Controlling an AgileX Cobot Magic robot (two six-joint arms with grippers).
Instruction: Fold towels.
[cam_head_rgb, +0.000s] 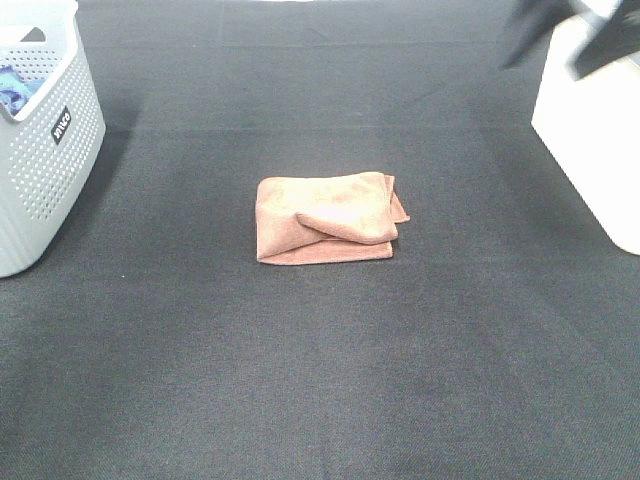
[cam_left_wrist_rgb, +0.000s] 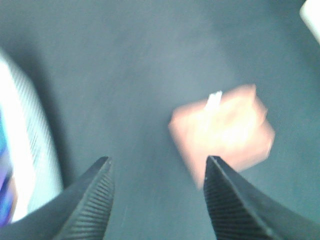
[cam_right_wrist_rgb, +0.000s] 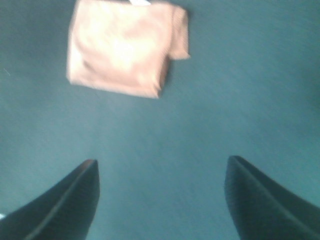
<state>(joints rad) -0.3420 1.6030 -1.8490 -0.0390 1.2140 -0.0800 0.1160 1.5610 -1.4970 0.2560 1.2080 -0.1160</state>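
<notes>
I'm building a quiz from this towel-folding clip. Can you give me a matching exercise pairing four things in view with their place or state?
Column one:
1. towel
2. basket
3. left claw
4. blue cloth

Column two:
A. inside the basket
B. open, holding nothing
C. folded, lying mid-table
D. white, perforated, at the table's left edge

Pairs: 1-C, 2-D, 3-B, 4-A

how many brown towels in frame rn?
1. The brown towel lies folded mid-table on the dark mat, clear of both open grippers. The basket at far left shows only something blue; more may be hidden inside.
</notes>
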